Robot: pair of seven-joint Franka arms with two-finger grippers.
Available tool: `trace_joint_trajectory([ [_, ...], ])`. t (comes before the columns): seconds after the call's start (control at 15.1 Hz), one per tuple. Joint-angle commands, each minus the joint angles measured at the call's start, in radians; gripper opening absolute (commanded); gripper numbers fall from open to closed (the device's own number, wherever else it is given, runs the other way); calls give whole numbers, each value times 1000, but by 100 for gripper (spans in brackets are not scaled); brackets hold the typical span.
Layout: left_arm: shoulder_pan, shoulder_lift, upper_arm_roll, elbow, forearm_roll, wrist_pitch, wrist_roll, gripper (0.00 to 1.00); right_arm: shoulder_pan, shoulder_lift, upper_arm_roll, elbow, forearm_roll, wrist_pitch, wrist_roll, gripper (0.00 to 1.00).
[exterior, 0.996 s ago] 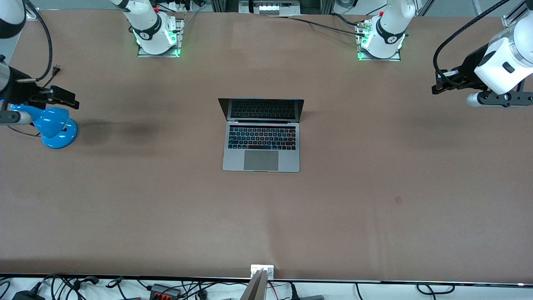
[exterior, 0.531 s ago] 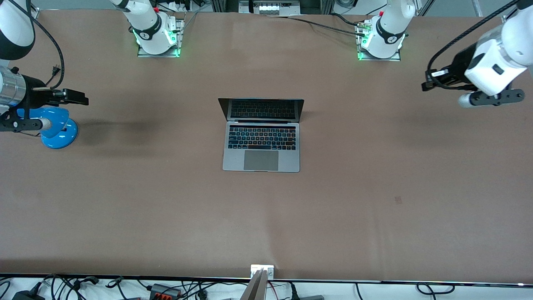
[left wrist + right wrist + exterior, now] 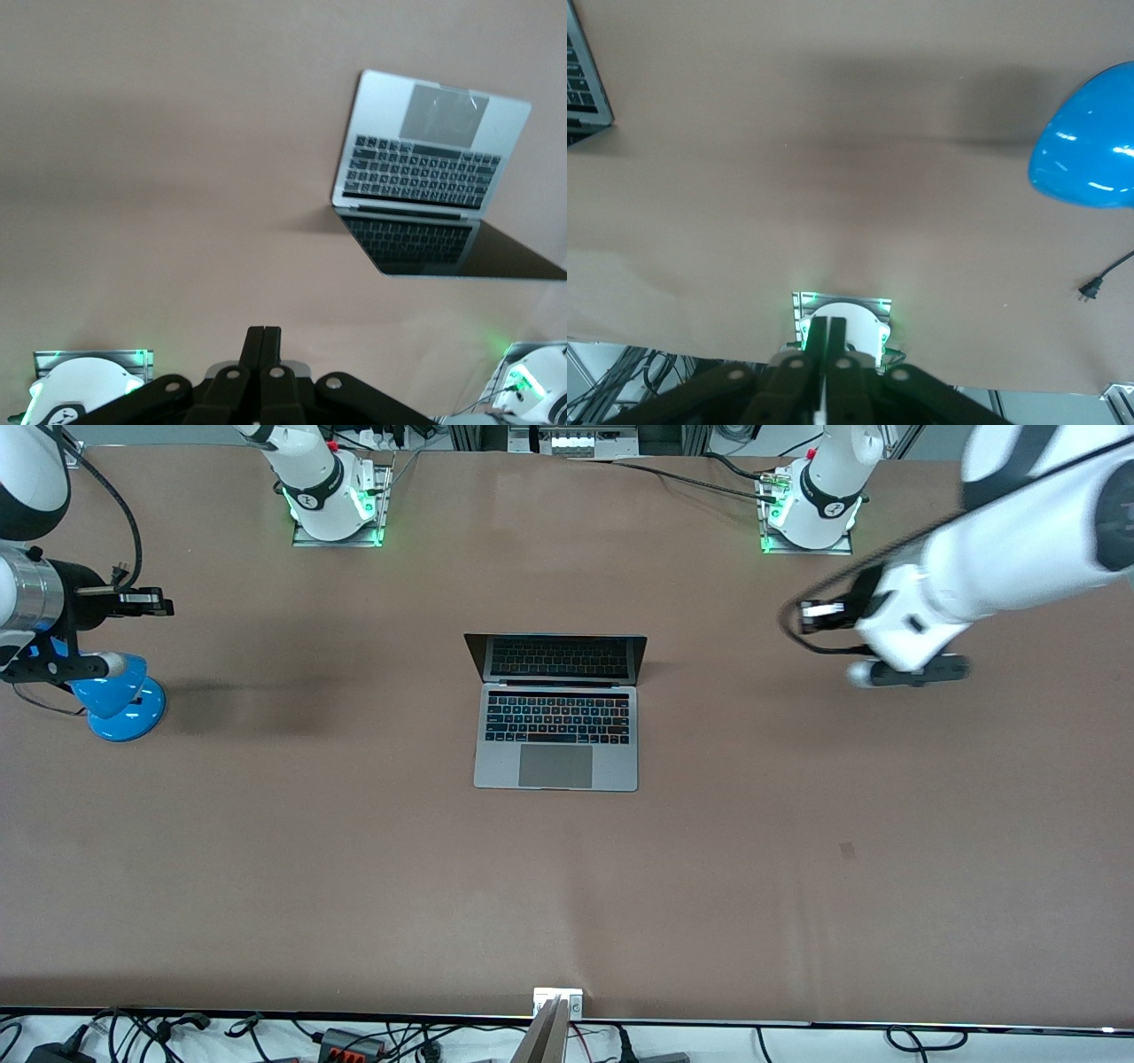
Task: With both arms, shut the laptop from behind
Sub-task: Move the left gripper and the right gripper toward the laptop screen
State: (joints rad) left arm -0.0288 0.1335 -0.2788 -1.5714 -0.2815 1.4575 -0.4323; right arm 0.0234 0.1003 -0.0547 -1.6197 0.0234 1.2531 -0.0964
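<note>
The silver-grey laptop [image 3: 556, 731] stands open in the middle of the table, its dark screen upright and facing the front camera. It also shows in the left wrist view [image 3: 425, 168], and one corner shows in the right wrist view [image 3: 585, 80]. My left gripper [image 3: 802, 616] is shut and empty, up in the air over bare table toward the left arm's end, well apart from the laptop; its fingers [image 3: 263, 341] are pressed together. My right gripper [image 3: 159, 605] is shut and empty, over the table near the right arm's end; its fingers [image 3: 828, 332] are together.
A blue desk lamp [image 3: 120, 691] stands at the right arm's end of the table, just below the right gripper, and shows in the right wrist view [image 3: 1090, 142] with its loose plug [image 3: 1091, 285]. The arm bases [image 3: 332, 496] [image 3: 811, 509] stand along the top edge.
The left arm has swung in from the table's end toward the laptop, its gripper now much closer to it. The right gripper has shifted slightly toward the bases. The laptop has not moved.
</note>
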Motion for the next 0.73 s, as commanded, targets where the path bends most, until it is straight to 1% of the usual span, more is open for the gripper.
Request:
trace_joint_trajectory([
  [0.0,-3,26,-31,-1,-42,1,-19,0,53,-103,3,-100,7,-1,-2,1],
  [0.2,-5,47,-45,-47,-151,4,-48,0,110,-206,3,-231,12,49,24,1],
  [0.33,-48,51,-46,-64,-157,3,-63,0,150,-263,3,-323,20,96,36,1],
  [0.4,-74,55,-46,-85,-159,20,-83,0,167,-278,3,-377,48,141,70,0],
  [0.46,-97,64,-48,-97,-160,47,-91,0,168,-300,3,-426,123,193,99,0],
  [0.53,-118,87,-51,-104,-162,60,-91,0,174,-315,7,-452,162,222,121,0],
  [0.66,-157,100,-51,-136,-177,96,-88,0,197,-324,26,-462,179,238,184,0],
])
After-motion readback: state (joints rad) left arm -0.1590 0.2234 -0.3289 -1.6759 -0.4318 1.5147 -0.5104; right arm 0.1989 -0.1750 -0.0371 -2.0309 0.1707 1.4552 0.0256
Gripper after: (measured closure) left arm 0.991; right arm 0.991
